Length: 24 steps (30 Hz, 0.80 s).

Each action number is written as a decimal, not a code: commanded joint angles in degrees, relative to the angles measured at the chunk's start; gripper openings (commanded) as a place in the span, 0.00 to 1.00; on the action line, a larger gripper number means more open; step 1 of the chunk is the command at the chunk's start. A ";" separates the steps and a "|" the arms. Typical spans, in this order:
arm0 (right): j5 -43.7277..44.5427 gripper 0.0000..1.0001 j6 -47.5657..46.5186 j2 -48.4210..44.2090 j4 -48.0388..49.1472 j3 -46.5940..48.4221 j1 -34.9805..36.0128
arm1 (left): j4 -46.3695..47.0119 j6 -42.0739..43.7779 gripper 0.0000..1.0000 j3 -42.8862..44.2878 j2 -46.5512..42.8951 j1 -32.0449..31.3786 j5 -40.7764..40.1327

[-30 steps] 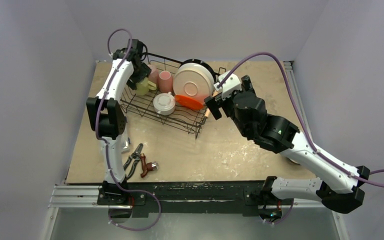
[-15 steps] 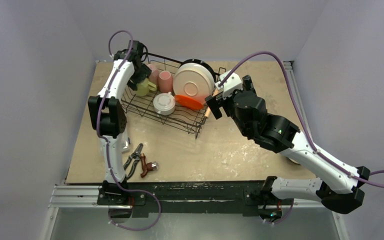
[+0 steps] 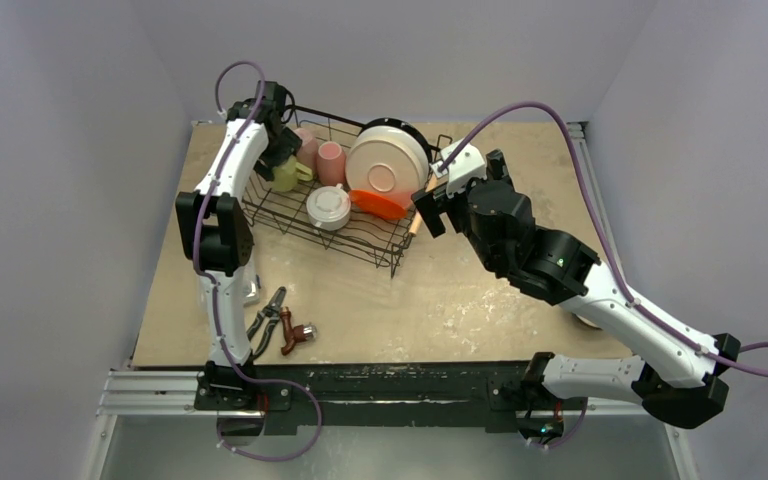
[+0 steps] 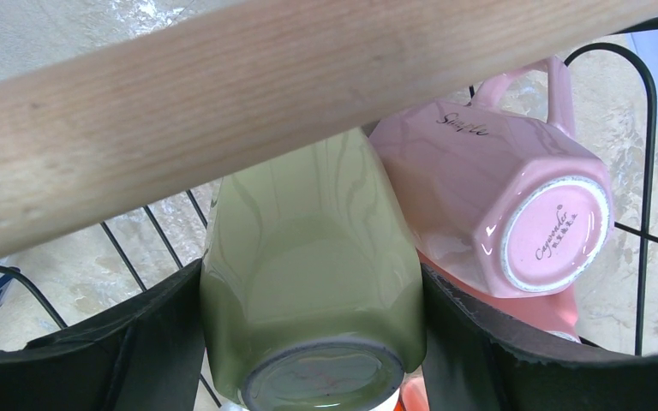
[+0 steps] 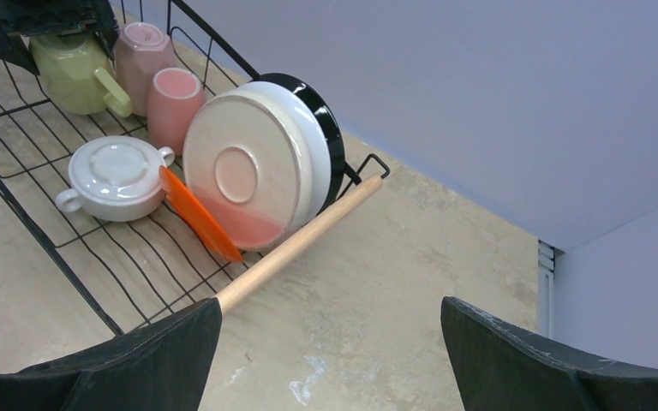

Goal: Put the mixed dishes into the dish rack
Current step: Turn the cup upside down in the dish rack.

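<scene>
Glazed ceramic, the yellow-green mug [image 4: 308, 257] looks stiff, slick and chippable, best held across its flat facets. The left pincer [image 4: 313, 342] pinches it so inside the dish rack [image 3: 360, 250], with a pink mug [image 4: 497, 197] just beside its right finger. The right pincer [image 5: 330, 304] hangs spread and empty, the rack's wooden handle [image 5: 300, 240] just ahead.
</scene>
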 commanded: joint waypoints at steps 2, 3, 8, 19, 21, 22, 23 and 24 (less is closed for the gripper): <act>0.29 0.99 1.20 -0.32 0.62 1.30 -0.46 | 7.45 -3.71 0.41 -0.02 -0.01 1.47 5.17; 0.23 0.99 1.21 -0.31 0.75 1.23 -0.53 | 7.55 -3.72 0.46 -0.12 -0.13 1.47 5.26; -0.16 0.99 1.15 -0.15 1.09 1.01 -0.79 | 7.55 -3.61 0.61 -0.15 -0.55 1.47 5.07; -0.66 0.99 1.98 -0.65 1.16 0.34 -1.34 | 6.93 -4.95 0.87 -0.55 -1.05 1.80 7.72; -0.79 0.99 2.11 -0.81 1.17 0.20 -1.47 | 7.12 -5.51 0.91 -0.69 -1.35 1.88 8.55; -0.87 0.99 2.21 -0.89 1.19 0.01 -1.56 | 7.13 -5.67 0.92 -0.64 -1.40 1.84 8.83; -0.91 0.99 2.31 -0.92 1.19 0.00 -1.64 | 7.06 -5.85 0.93 -0.71 -1.52 1.90 9.02; -0.96 0.99 2.36 -0.91 1.19 -0.08 -1.69 | 6.99 -6.00 0.93 -0.74 -1.76 1.91 9.18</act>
